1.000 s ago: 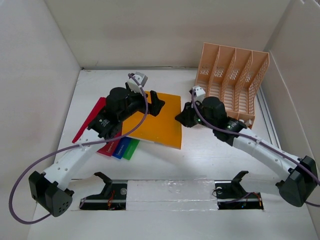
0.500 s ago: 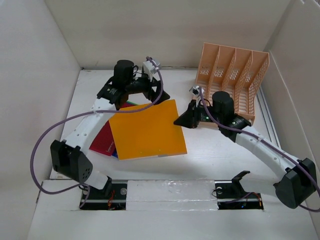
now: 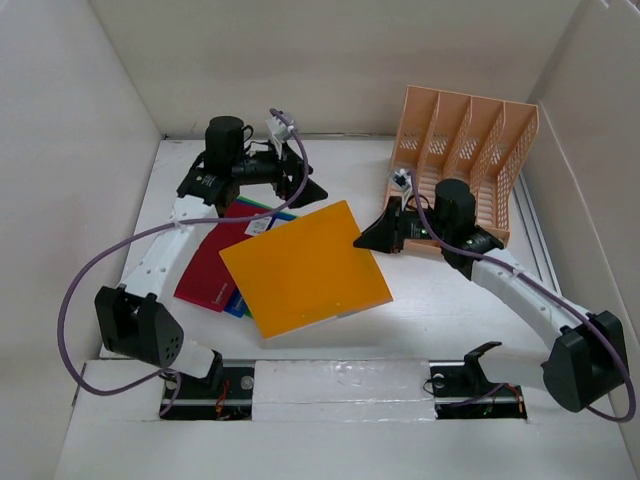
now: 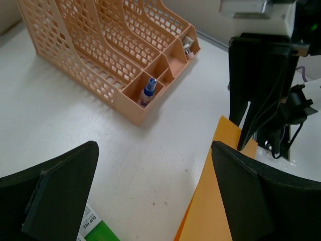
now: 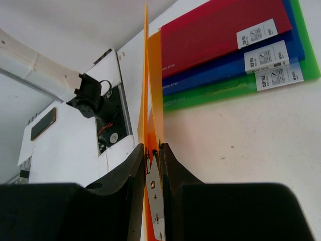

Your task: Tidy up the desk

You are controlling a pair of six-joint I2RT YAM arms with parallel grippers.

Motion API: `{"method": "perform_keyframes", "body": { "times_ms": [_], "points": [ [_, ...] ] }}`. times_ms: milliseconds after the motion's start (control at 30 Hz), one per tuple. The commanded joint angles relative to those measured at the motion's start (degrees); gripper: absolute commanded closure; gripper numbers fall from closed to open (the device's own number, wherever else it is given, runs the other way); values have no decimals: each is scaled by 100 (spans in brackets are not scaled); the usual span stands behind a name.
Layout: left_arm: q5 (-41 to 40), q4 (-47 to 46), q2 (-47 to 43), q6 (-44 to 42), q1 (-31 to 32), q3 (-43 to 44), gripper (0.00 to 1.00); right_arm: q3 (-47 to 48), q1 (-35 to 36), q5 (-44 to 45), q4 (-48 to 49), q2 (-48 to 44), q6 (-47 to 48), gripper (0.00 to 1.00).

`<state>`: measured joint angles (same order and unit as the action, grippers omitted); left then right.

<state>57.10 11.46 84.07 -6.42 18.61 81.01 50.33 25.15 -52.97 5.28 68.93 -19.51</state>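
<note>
While looking down from the top view, found the desk (image 3: 420, 300) as the white floor of a box, shut in by plain white walls (image 3: 60, 150) at the left, top and right of the frame. Noted the arms' mounting strip (image 3: 340, 385) running along the bottom edge. Saw a peach file rack (image 3: 462, 165) at upper right, close to the right wall. Made out, in the left wrist view, a small spray bottle (image 4: 148, 91) in one of its little front compartments.

Found a red folder (image 5: 220, 25), a blue folder (image 5: 210, 65) and a green folder (image 5: 200, 95) fanned flat at centre left, partly covered by an orange folder (image 3: 305, 268). Saw the right gripper (image 3: 368, 238) pinched tight on the orange folder's right edge, near its middle, holding that sheet tilted, its lower edge down toward the mounting strip. Could not tell whether that edge touched the desk.

Found the left gripper (image 3: 305, 185) spread wide at upper centre-left with nothing between the jaws, just past the fanned folders' top edge.

Saw bare white surface at top centre between left gripper and rack, and at lower right beside the right arm; only a narrow strip along the left wall.
</note>
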Motion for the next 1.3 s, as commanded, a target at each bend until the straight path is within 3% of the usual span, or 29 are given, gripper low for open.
{"method": "perform_keyframes", "body": {
  "times_ms": [0, 67, 167, 233, 400, 567, 867, 1067, 1267],
  "points": [
    [13, -636, -453, 430, -32, -16, 8, -23, -19, -363, 729, 24, -115, 100],
    [-261, -891, -550, 606, -33, -33, 8, -49, -19, -328, 738, 24, -115, 100],
    [125, -1050, -620, 756, -86, -33, 8, 3, -19, -284, 755, 86, -115, 100],
    [555, -726, -559, 677, -86, 81, 9, 56, -19, -328, 755, 182, -123, 100],
    [135, -355, -418, 193, -86, 47, 7, 249, -71, -407, 738, 183, -115, 100],
    [732, 39, 47, -79, -86, 134, 5, 416, -123, -424, 720, 165, -80, 100],
    [794, 567, 461, -430, 256, 178, 4, 723, -246, -574, 685, 244, -62, 100],
    [1215, 576, 505, -466, 257, 116, 9, 1040, -309, -627, 711, 516, -79, 100],
    [1743, 348, 522, -264, 257, -77, 21, 1374, -589, -802, 1133, 841, -440, 100]
  ]
}}
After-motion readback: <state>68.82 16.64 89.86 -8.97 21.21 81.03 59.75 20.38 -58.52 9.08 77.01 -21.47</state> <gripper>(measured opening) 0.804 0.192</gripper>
